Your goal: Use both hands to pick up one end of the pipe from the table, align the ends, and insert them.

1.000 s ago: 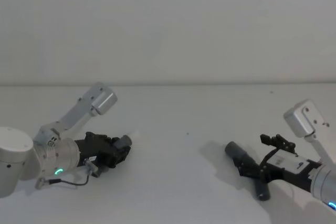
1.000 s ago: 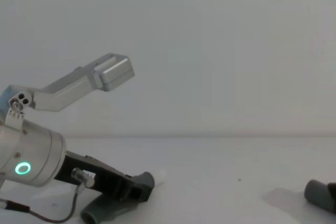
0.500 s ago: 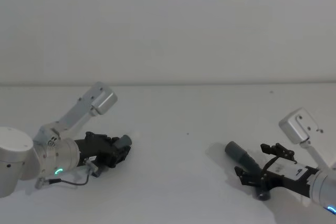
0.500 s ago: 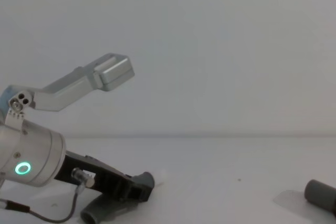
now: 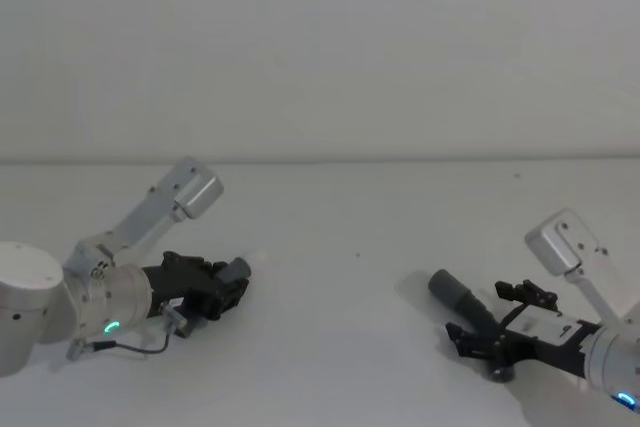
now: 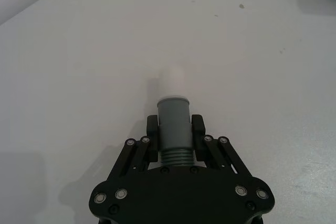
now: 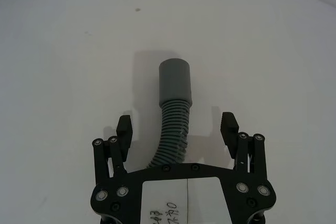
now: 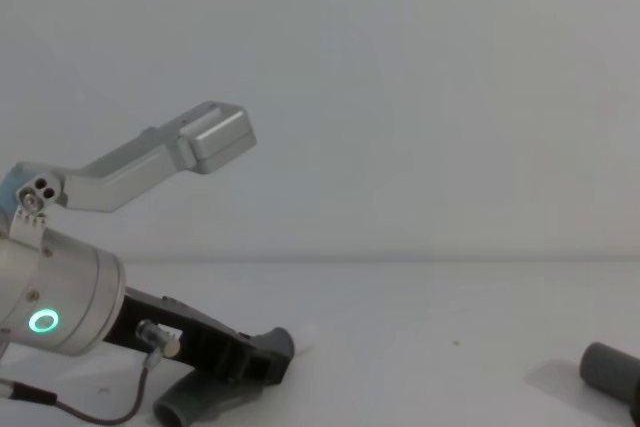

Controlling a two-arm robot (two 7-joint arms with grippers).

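A plain matte white surface (image 5: 330, 237) stretches wide to a pale wall, marked by a few small dark specks (image 5: 357, 254). Toward its right side lies a dark grey ribbed hose (image 7: 172, 129), its smooth grey socket cuff (image 5: 452, 292) resting flat on the white top and casting a soft shadow

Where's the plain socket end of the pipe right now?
On the table at the robot's right in the head view, the socket cuff lies just ahead of the open right gripper, whose fingers straddle the ribbed hose behind it.
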